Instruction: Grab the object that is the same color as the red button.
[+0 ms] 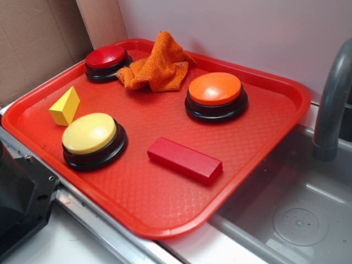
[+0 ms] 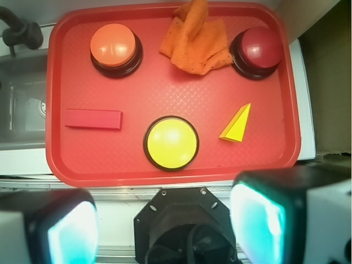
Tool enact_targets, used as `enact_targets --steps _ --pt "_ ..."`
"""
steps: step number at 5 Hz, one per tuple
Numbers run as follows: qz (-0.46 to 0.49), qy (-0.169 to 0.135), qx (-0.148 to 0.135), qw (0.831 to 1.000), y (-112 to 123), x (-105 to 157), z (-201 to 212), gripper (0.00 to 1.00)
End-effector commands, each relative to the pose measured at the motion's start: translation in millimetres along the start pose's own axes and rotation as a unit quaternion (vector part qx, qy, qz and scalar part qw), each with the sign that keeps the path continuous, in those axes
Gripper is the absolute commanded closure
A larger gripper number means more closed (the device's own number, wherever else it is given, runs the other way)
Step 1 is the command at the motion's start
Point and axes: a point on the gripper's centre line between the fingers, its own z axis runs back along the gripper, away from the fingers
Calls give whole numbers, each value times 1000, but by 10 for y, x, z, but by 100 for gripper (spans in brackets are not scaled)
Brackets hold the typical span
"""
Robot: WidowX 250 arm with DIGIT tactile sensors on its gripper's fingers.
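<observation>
A long flat red block [image 1: 185, 160] lies on the red tray [image 1: 165, 209] near its front right; in the wrist view the block [image 2: 93, 119] lies at the tray's left. The dark red domed button [image 1: 106, 61] stands at the tray's far left corner, and shows in the wrist view [image 2: 259, 50] at top right. My gripper [image 2: 165, 223] is open and empty, high above the tray's near edge, its two pads [image 2: 256, 220] wide apart. The gripper does not show in the exterior view.
An orange button [image 1: 215, 94], a yellow button [image 1: 91, 137], a yellow wedge [image 1: 65, 105] and a crumpled orange cloth [image 1: 157, 66] share the tray. A sink basin [image 1: 297, 220] with a grey faucet [image 1: 330, 110] lies to the right. The robot's black base [image 2: 184, 231] sits below the tray.
</observation>
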Motion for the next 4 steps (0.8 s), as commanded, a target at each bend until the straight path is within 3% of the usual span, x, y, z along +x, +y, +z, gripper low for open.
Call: enact_targets --steps 1,2,3,4 --pt "0 0 0 1000 0 0 0 0" --pt "-134 -5 76 988 -38 253 -194 0" --pt "-262 -5 109 959 -125 441 -288 0" --pt "-378 -33 101 920 -344 458 -520 0"
